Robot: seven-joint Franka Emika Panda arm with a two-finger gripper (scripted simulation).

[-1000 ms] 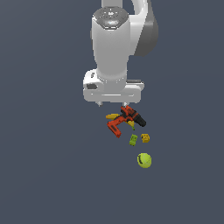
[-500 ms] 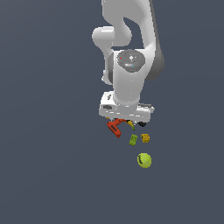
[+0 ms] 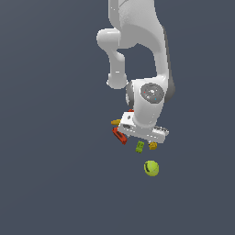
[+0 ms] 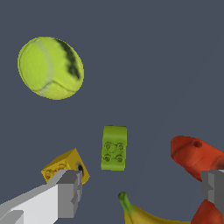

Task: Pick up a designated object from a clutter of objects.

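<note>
Showing four studs, lime-green block (image 4: 114,148)

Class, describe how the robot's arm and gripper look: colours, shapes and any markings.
The arm is glossy white with rounded, bulbous links and a grey circular cap at one joint. The gripper has a white boxy body and blocky grey fingers. No cables or lettering show.

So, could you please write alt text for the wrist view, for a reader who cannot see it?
A small green block lies on a dark grey floor, ahead of the open jaws and untouched. Around it are a tennis ball, a yellow-orange block by one fingertip, a banana and part of a red drill.
</note>
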